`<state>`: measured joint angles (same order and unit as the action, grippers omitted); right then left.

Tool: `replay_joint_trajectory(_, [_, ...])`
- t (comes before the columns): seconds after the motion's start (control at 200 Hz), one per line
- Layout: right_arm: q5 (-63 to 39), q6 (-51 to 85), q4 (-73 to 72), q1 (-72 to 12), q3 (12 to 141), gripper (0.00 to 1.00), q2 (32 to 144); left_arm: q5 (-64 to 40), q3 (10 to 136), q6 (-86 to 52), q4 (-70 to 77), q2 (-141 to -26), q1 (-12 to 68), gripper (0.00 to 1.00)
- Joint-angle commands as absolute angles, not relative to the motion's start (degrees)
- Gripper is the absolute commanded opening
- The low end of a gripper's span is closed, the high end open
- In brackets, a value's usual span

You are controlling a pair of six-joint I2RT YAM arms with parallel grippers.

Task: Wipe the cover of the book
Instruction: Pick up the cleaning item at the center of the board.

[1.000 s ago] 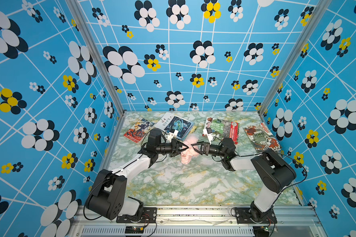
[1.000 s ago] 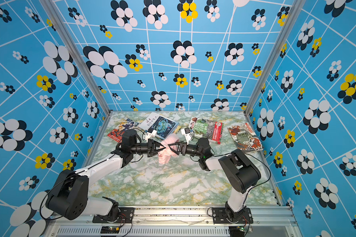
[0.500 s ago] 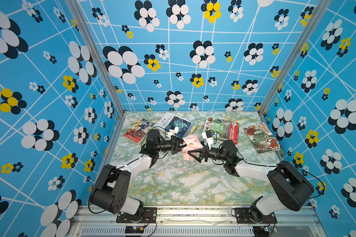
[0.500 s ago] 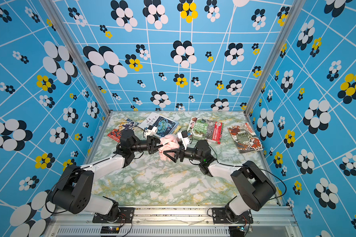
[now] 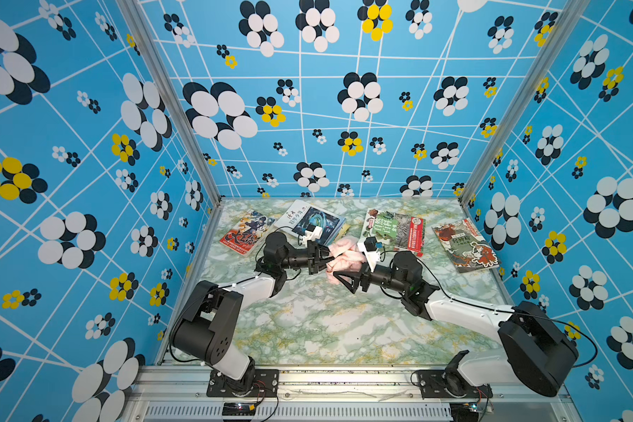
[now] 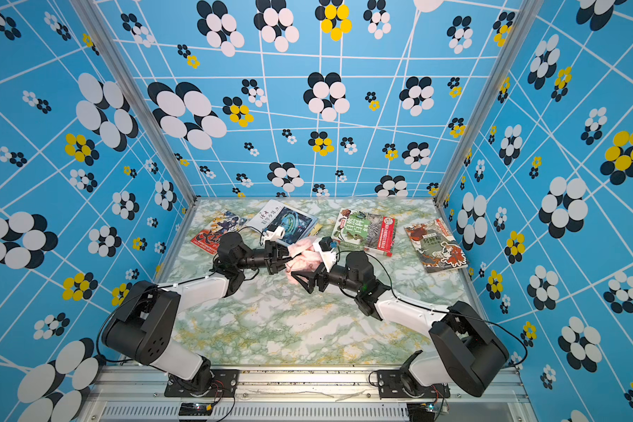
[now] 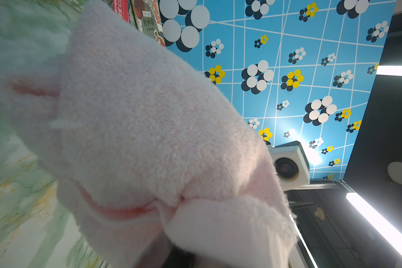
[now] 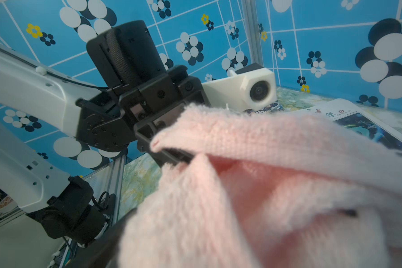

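Drawn back, right end effector (image 5: 341,282) splayed wide; left end effector (image 5: 322,257) clenches fluffy, crumpled pink cloth (image 5: 346,252).

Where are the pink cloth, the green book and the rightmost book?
pink cloth (image 5: 347,254): in a top view, its bunched middle.
green book (image 5: 390,227): in a top view, the cover's centre.
rightmost book (image 5: 463,245): in a top view, the cover's centre.

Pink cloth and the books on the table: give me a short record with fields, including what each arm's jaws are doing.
Cloth: pink cloth, held up between both arms
Left gripper: jaws shut on the pink cloth
Right gripper: jaws open beside the cloth's lower edge
Books: four lying flat at the table's far side: red book, blue book, green book, tan book
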<state>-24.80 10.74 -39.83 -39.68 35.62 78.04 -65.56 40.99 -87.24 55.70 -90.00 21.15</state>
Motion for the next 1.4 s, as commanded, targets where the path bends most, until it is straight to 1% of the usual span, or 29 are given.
replay_joint_trajectory(0.0, [-18.6,2.9,-32.2,-40.4,37.0,0.99,72.7,-67.3,42.9,-85.8,55.5,-89.4,21.4,0.07])
replay_joint_trajectory(0.145, [-13.8,-1.6,-23.6,-40.9,36.5,0.99,67.0,-68.2,44.9,-76.0,41.6,-87.1,21.0,0.06])
replay_joint_trajectory(0.215, [-11.2,-3.8,-21.8,-41.7,36.2,1.00,65.2,-68.6,46.7,-70.5,33.9,-86.1,20.8,0.06])
replay_joint_trajectory(0.365, [-11.3,-5.8,-18.6,-41.8,36.2,1.00,60.3,-68.8,49.9,-61.8,21.1,-84.4,20.4,0.05])
replay_joint_trajectory(0.475, [-11.7,-7.0,-14.4,-41.7,37.8,0.99,57.4,-69.0,51.2,-58.2,16.2,-83.4,20.2,0.05])
replay_joint_trajectory(0.575, [-14.1,-6.1,-11.5,-41.7,39.4,0.99,56.0,-68.9,52.0,-55.7,12.3,-82.7,19.6,0.04])
replay_joint_trajectory(0.74, [-15.1,-7.7,-11.3,-41.7,39.6,0.99,58.2,-69.4,51.8,-54.9,11.9,-81.7,19.9,0.04])
replay_joint_trajectory(0.845, [-17.5,-7.9,-16.3,-41.7,38.8,0.99,61.0,-70.2,51.7,-55.1,12.3,-81.2,20.1,0.04])
replay_joint_trajectory(0.91, [-19.0,-7.0,-20.0,-41.7,39.0,0.99,64.8,-71.1,51.6,-56.1,14.0,-81.0,20.5,0.04])
replay_joint_trajectory(1.03, [-23.0,-6.2,-19.6,-41.7,42.8,1.00,71.9,-71.5,51.2,-58.8,17.9,-80.6,20.9,0.04])
replay_joint_trajectory(1.195, [-23.5,-2.4,-32.3,-41.8,39.5,0.99,73.8,-71.5,49.3,-63.3,24.8,-80.7,21.1,0.04])
replay_joint_trajectory(1.325, [-18.0,-3.1,-48.0,-43.5,35.4,0.99,76.2,-71.9,47.5,-69.9,34.3,-82.4,22.1,0.04])
replay_joint_trajectory(1.395, [-17.3,-4.3,-49.8,-44.1,36.4,0.99,78.3,-71.8,46.4,-74.9,41.0,-83.5,22.5,0.04])
